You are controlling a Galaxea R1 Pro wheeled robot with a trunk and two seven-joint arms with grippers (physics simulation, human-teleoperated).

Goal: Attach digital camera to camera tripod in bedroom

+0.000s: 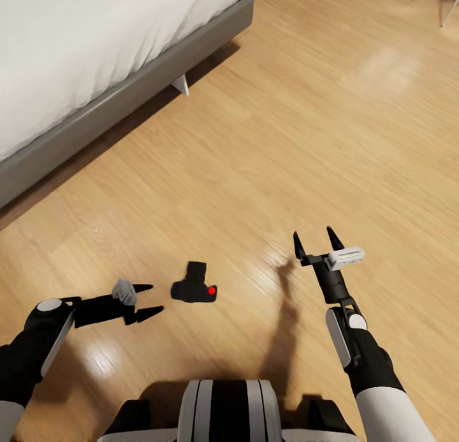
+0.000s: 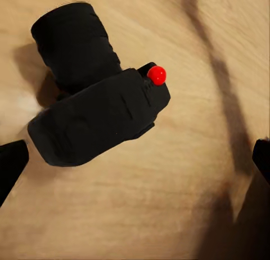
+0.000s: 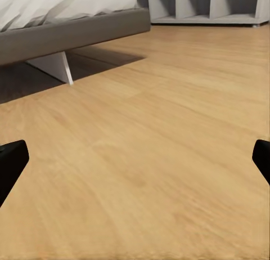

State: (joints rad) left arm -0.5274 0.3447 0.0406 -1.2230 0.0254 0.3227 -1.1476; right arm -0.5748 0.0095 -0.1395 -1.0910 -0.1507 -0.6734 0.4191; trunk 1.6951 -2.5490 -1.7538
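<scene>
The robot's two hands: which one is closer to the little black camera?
The left hand. Its open fingers point at the digital camera lying on the floor; the right hand is farther off.

Bed [image 1: 95,59] cut off by the head view's top and left edges; thin legs [image 1: 443,5] clipped at the top right corner, too little to identify; shelf unit [image 3: 208,7] chopped off in the right wrist view.

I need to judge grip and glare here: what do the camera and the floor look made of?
The digital camera looks like matte black plastic or rubber: no highlights, with a glossy red button. The floor looks like light varnished wood planks: visible grain, seams and soft sheen.
</scene>
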